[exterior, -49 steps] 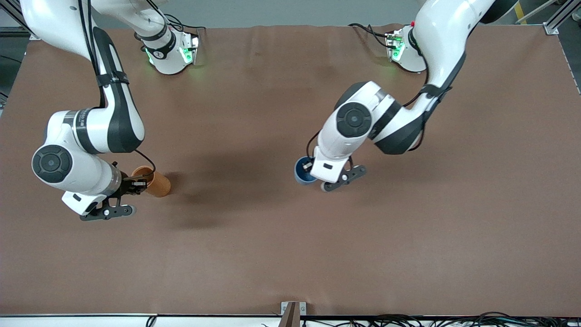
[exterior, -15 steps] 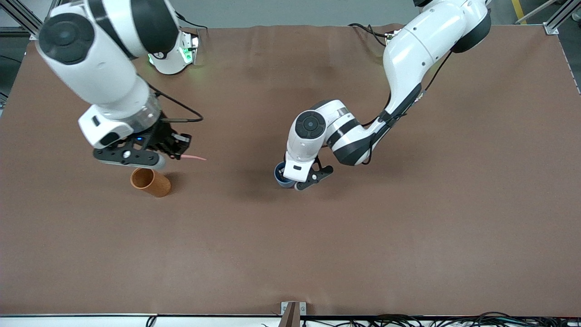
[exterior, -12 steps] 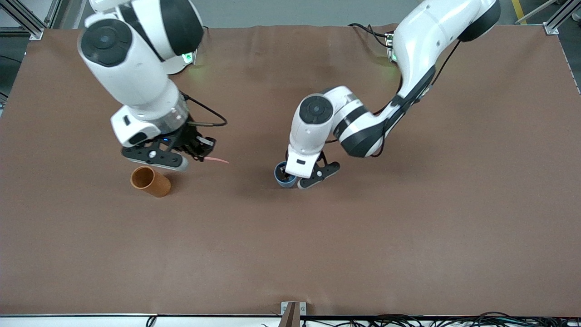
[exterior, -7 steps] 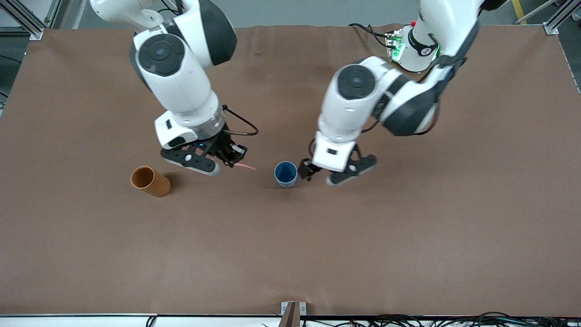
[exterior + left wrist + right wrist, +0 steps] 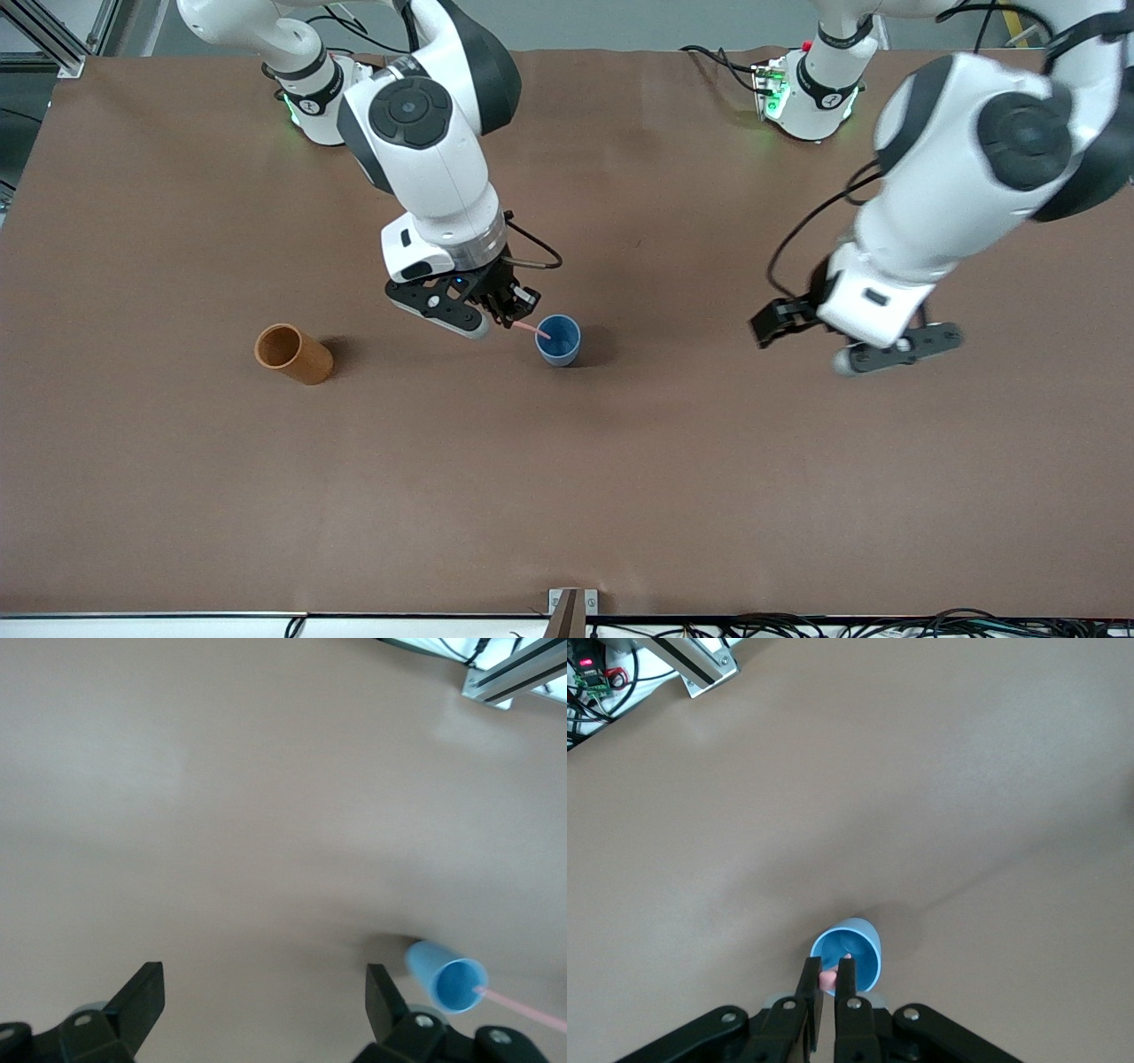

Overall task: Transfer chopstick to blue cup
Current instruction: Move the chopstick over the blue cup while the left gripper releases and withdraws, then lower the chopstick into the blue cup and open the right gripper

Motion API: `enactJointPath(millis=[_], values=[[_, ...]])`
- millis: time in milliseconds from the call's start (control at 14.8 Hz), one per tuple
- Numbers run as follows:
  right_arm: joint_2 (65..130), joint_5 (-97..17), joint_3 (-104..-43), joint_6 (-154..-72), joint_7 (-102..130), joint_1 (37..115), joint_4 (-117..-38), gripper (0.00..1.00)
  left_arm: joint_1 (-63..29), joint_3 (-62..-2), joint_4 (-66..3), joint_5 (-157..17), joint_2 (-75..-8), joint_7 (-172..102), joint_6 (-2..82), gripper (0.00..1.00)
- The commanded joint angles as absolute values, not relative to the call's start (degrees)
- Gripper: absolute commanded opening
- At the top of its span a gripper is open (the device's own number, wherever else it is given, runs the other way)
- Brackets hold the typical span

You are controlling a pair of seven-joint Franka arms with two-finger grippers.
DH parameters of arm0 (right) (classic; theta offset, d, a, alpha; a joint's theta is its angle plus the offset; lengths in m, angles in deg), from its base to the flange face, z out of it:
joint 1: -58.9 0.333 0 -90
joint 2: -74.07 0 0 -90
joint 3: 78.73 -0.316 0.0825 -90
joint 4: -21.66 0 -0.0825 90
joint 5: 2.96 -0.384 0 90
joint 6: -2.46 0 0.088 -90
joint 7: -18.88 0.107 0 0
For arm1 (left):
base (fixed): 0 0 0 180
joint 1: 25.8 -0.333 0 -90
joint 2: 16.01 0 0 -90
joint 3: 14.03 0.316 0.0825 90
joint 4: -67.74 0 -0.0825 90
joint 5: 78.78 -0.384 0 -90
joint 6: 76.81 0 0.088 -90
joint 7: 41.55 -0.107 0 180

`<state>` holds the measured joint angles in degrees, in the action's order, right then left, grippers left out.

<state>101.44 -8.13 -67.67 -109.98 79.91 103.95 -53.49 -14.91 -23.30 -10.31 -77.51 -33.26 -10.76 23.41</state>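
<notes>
- Since half a second ago, the right gripper [image 5: 516, 316] has travelled from a spot between the two cups to just above the rim of the blue cup [image 5: 558, 340], and the left gripper [image 5: 842, 341] has pulled away from that cup toward the left arm's end of the table.
- Right arm: it comes down from its base at the top of the front view, bends at a large white joint and points its wrist down at the table; its fingers are pressed together on the chopstick [image 5: 534, 329].
- Held at a slant, the chopstick has its free tip over the blue cup's mouth; in the right wrist view its pink end [image 5: 829, 977] shows between the closed fingers with the cup's opening [image 5: 859, 955] directly below.
- Left arm: it is raised over bare brown table [image 5: 620, 496], well apart from the blue cup, its fingers [image 5: 139, 1001] spread wide with nothing between them.
- From the left wrist view the blue cup [image 5: 443, 974] appears off to one side with the pink stick [image 5: 523, 1010] reaching to its rim.
- The blue cup stands upright near the middle of the table.
- Count: one chopstick, one blue cup, one orange-brown cup [image 5: 294, 354] standing toward the right arm's end, two arms, two grippers.
</notes>
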Motion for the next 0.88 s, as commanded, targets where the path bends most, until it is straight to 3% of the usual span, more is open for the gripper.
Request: enactJointPath(millis=[0,135,404,808], values=[[103.25,-8.84,-68.0,-110.13,81.28,104.34,-52.08,0.02,-14.46,-17.92,-12.42,-74.83,-28.33,-22.96,18.48,1.0],[103.77,-8.84,-68.01,-110.13,81.28,104.77,-52.08,0.02,-14.37,-14.58,-13.99,-74.91,-24.82,-31.15,16.35,1.0],[106.23,-8.84,-68.01,-110.91,81.46,105.74,-52.17,0.03,-17.26,-14.21,-14.88,-75.79,-18.84,-38.63,11.61,1.0],[109.05,-8.84,-68.01,-113.38,81.55,106.36,-52.17,0.08,-17.27,-14.03,-14.88,-76.14,-18.3,-39.18,10.9,1.0]])
